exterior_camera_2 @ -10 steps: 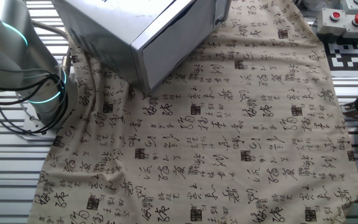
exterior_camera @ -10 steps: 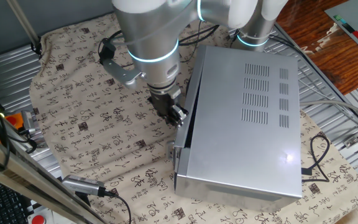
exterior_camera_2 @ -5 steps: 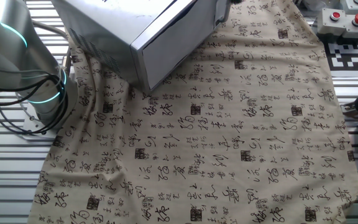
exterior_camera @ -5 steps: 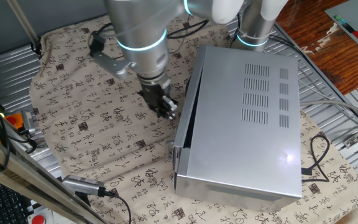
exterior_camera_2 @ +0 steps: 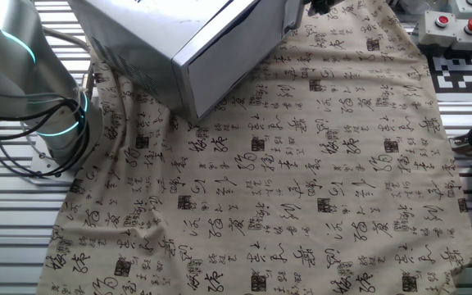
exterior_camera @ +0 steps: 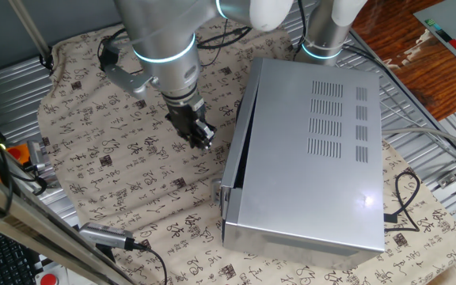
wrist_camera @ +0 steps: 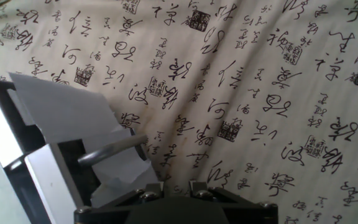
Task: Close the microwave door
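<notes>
The large silver-grey metal microwave, with rows of vent slots on its top panel, sits on a beige cloth printed with black calligraphy characters that covers most of the slatted metal bench. In one fixed view the box lies toward the right side of the bench, its long front facing the cloth's middle. The flat silver-framed microwave door stands almost flush with the front, a thin dark gap showing along its upper edge. The robot's dark two-finger hand hangs over the cloth just beside the door, apart from it, holding nothing; its fingers look drawn close together, though the pictures do not settle whether they are fully clenched. The hand view looks down on the patterned cloth, with the microwave's corner, a slim metal bar handle and a pale paper-like piece at lower left. In the other fixed view the box fills the top left of the cloth, and a box with red buttons sits at the bench's far right corner.
</notes>
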Motion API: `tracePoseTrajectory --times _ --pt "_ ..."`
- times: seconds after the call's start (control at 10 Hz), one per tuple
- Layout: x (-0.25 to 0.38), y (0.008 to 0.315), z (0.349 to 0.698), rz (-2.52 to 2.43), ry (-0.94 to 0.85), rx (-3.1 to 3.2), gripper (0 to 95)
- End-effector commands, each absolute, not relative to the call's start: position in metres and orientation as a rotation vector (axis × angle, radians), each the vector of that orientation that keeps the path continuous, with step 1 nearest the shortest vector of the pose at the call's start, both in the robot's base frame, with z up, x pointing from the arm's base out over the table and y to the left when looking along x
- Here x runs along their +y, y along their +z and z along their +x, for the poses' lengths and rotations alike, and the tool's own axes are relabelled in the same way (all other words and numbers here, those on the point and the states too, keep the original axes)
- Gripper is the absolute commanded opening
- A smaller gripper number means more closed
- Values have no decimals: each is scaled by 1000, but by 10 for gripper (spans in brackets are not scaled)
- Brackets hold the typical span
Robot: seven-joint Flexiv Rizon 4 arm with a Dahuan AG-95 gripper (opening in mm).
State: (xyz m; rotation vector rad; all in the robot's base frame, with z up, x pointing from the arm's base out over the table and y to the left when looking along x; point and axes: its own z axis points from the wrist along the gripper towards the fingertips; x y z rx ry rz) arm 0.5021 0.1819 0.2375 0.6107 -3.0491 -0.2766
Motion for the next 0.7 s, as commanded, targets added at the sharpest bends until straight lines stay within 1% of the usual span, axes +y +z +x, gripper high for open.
tracePoseTrajectory --times 0.1,0.5,0.7 --pt "182 238 502 557 -246 -3054 190" --pt "182 238 502 707 -167 -3022 190" --pt "182 238 502 731 -174 -3012 190"
